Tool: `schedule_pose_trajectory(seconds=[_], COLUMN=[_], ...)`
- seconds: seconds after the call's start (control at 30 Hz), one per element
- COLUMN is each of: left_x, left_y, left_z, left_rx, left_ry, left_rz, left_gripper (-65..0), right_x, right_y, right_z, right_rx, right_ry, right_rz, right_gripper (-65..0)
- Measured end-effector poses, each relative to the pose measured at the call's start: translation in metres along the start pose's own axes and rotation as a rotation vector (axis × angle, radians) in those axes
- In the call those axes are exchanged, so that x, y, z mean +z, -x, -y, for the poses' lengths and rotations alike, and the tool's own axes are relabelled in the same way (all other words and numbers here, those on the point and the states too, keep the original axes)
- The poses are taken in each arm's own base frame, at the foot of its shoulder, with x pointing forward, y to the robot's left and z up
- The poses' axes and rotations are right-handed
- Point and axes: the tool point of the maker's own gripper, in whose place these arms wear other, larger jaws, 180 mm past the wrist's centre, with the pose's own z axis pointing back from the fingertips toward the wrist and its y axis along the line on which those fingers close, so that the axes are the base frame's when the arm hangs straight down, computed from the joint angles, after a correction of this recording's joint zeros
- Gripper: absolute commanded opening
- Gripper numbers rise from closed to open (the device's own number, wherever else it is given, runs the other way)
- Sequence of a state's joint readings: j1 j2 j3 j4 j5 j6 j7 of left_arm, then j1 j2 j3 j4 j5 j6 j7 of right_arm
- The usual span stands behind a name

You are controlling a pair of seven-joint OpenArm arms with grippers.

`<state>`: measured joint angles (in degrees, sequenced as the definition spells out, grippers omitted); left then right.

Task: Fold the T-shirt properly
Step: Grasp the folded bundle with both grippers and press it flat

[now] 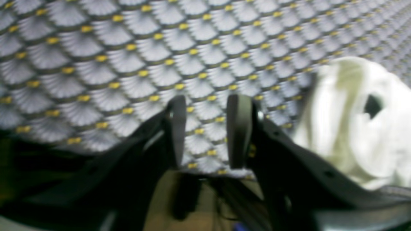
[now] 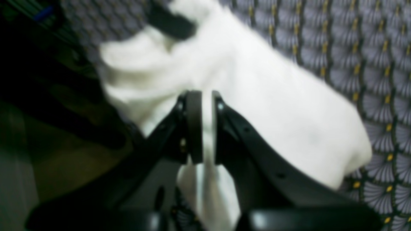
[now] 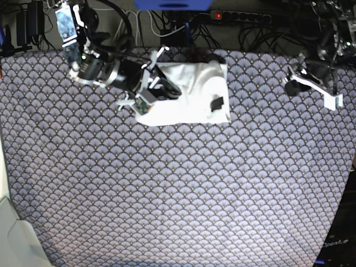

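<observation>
The shirt (image 3: pixel 186 94) lay folded into a compact white rectangle near the top centre of the base view, on a cloth (image 3: pixel 178 189) patterned with grey fan-shaped scales and small yellow dots. Its surface looked soft and rumpled, with shallow creases and a small black tag (image 3: pixel 217 103) near its right edge. The right gripper (image 3: pixel 146 92), black with flat pads, sat at the shirt's left edge; in the right wrist view its jaws stood nearly together with nothing pinched between them, the shirt's fabric bulging beyond in a blurred mound. The left gripper (image 3: pixel 290 83) hung at the upper right of the base view, well apart from the shirt and close to the cloth's far edge. In its wrist view the left gripper (image 1: pixel 207 131) held its two dark pads a moderate gap apart with nothing between, only scale pattern showing through, and the shirt (image 1: pixel 356 122) appeared as a pale heap at the right. Below the shirt the cloth spread broad and flat to the lower edge of the base view.
</observation>
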<state>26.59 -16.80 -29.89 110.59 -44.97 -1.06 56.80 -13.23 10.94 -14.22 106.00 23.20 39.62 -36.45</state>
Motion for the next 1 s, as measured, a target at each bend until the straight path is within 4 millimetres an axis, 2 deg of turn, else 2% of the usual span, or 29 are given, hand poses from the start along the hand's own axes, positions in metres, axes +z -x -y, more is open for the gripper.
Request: schedule_pose_trajectory(seconds=[0.1,0.2,0.3,0.37,0.47,0.5,0.57,0.7,0.8,1.0], left_x=[-0.005,-0.012,-0.019,-0.024,-0.029,-0.032,-0.035,-0.037,-0.045,-0.072], left_y=[-0.002,0.009,0.012,0.014,0.016,0.015,0.01,0.016,0.026,0.043], left_z=[0.02,0.042,0.065,0.081,0.106,0.115,0.129,0.149,0.147,0.123], left_rx=[0.012,0.006,-0.016,-0.031,-0.064,-0.074,-0.089,-0.074,-0.047,0.016], left_ry=[0.076,0.143,0.202,0.243,0.304,0.325,0.354,0.4,0.396,0.334], left_rz=[-0.003,-0.045,-0.058,-0.07,-0.082,-0.085,-0.077,-0.085,-0.12,-0.196], left_gripper=[-43.2,-43.2,-43.2,-43.2,-43.2,-43.2,-43.2,-43.2,-43.2,-43.2], right_x=[0.004,0.006,0.008,0.006,0.003,0.001,-0.005,-0.011,-0.013,-0.014], right_y=[0.0,0.004,0.005,-0.002,-0.024,-0.025,-0.012,0.03,0.042,0.047], right_z=[-0.008,-0.006,-0.003,0.003,0.017,0.02,0.028,0.04,0.047,0.049], right_rx=[0.001,0.009,0.02,0.044,0.074,0.069,0.045,-0.033,-0.066,-0.083], right_ry=[-0.01,-0.008,-0.002,0.006,0.02,0.019,0.023,0.027,0.027,0.027], right_rz=[0.001,-0.013,-0.021,-0.018,0.038,0.042,0.004,-0.095,-0.121,-0.125], right_gripper=[-61.2,-61.2,-61.2,-61.5,-61.5,-61.5,-61.5,-61.5,-61.5,-61.5])
